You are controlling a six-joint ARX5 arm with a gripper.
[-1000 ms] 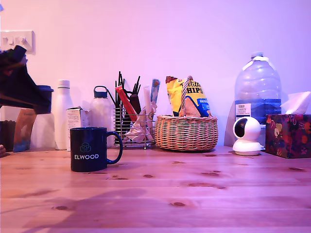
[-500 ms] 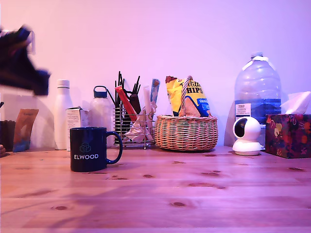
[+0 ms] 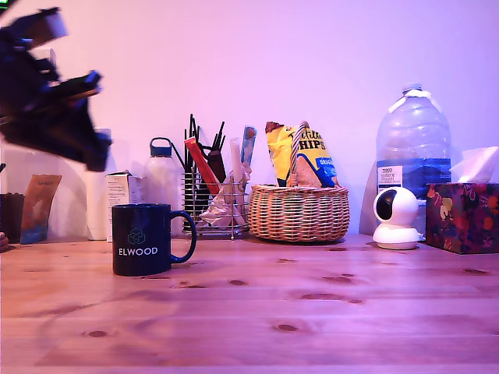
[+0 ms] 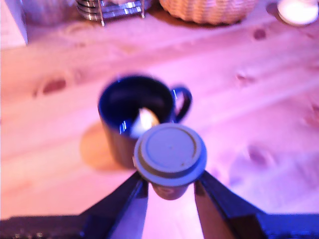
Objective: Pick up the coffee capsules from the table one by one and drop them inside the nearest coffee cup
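The coffee cup [image 3: 148, 238] is a dark mug with white "ELWOOD" lettering, standing on the wooden table [image 3: 312, 312] at the exterior view's left. My gripper [image 3: 92, 152] hangs blurred in the air, above the cup and to its left in that view. In the wrist view my gripper [image 4: 170, 188] is shut on a coffee capsule [image 4: 170, 153]; its round flat rim faces the camera and its dark body sits between the fingers [image 4: 130, 196]. The cup [image 4: 130, 110] lies below and just beyond the capsule. A pale shape shows inside it, too blurred to identify.
Along the wall stand a white bottle, a small carton [image 3: 123, 191], a flask [image 3: 162, 175], a wire holder [image 3: 212, 204] of pens and sachets, a wicker basket [image 3: 300, 212] with crisp packets, a white camera [image 3: 395, 218], a water jug [image 3: 413, 140] and a tissue box [image 3: 463, 216].
My arm has risen and swung to the exterior view's right, from the frame's left edge to a spot closer to the cup. The cup has not moved.
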